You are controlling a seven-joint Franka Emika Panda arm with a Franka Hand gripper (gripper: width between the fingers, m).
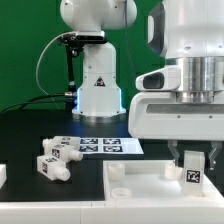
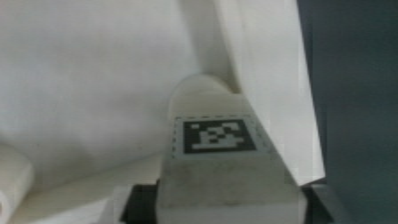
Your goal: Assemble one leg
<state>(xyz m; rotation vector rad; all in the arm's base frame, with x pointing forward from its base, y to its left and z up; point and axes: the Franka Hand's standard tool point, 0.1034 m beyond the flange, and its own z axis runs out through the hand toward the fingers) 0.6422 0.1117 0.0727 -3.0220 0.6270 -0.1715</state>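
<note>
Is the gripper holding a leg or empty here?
Holding. The gripper is shut on a leg; in the wrist view the tagged peg sits between the fingers, above the panel.

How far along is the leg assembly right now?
Done: one leg is picked up, shut in the gripper. In hand: it stands on the square panel, near a corner; the wrist view shows its tag. Whether it is seated, I cannot tell. Left: other legs lie loose.
</note>
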